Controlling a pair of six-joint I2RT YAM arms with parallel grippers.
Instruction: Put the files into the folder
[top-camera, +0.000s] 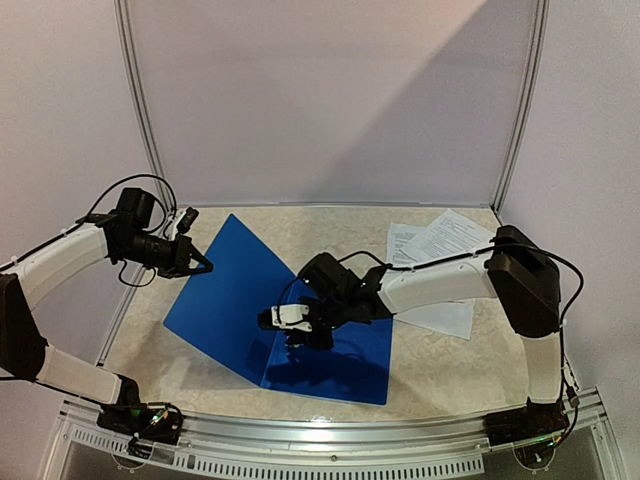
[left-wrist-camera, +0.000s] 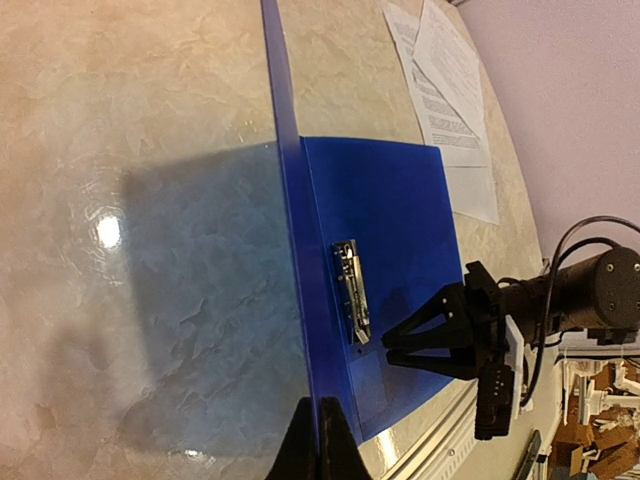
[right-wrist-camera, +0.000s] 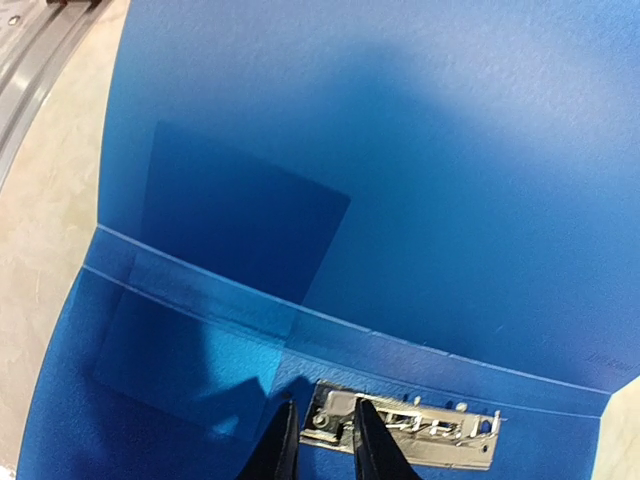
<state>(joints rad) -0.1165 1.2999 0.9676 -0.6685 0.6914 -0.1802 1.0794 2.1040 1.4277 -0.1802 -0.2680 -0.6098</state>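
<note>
on the raised edge of the folder (top-camera: 240, 290), left pincer (top-camera: 207, 265) clamped onto it

Pale lilac wall panels (top-camera: 320, 100) framed by silver metal posts (top-camera: 140, 100) enclose a beige marbled table (top-camera: 450, 365), its glossy top catching bright glare (left-wrist-camera: 105, 230); a slotted aluminium rail (top-camera: 330, 435) edges the front.

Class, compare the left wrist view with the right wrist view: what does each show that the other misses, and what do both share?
Only the left wrist view: the files lying on the table beyond the folder, the whole right end effector, and the left end effector pinching the edge of the raised cover. Only the right wrist view: a darker rectangular patch inside the raised cover. Both: the open blue folder and its metal clip, with the right end effector at it.
</note>
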